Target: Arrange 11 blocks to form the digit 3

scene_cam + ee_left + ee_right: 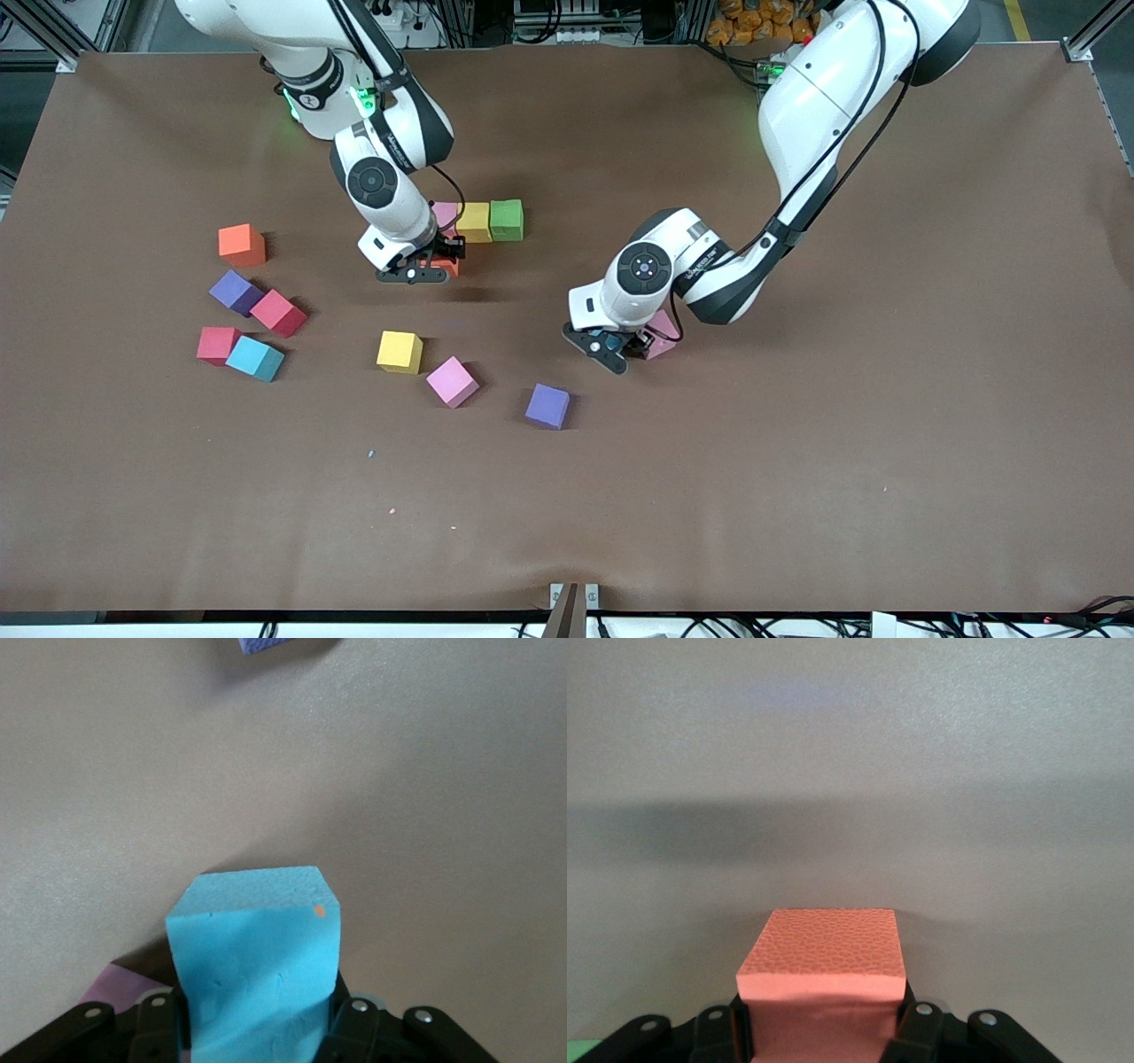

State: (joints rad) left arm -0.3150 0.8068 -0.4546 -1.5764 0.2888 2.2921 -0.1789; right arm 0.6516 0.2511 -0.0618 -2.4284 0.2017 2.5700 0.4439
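A short row of three cubes sits in the upper middle of the frame: a pink block (444, 215), a yellow block (474, 221) and a green block (507, 219), touching side by side. Just below the pink one, an orange-red block (824, 979) is pinched in a gripper. At the middle left lie a loose orange block (242, 245), a purple block (235, 291) touching a red block (278, 312), and another red block (217, 345) against a light blue block (255, 358). Lower centre hold a second yellow block (400, 351), a tilted pink block (452, 381) and a second purple block (547, 406). Right of centre, a second light blue block (257, 970) is gripped beside another pink block (663, 335).
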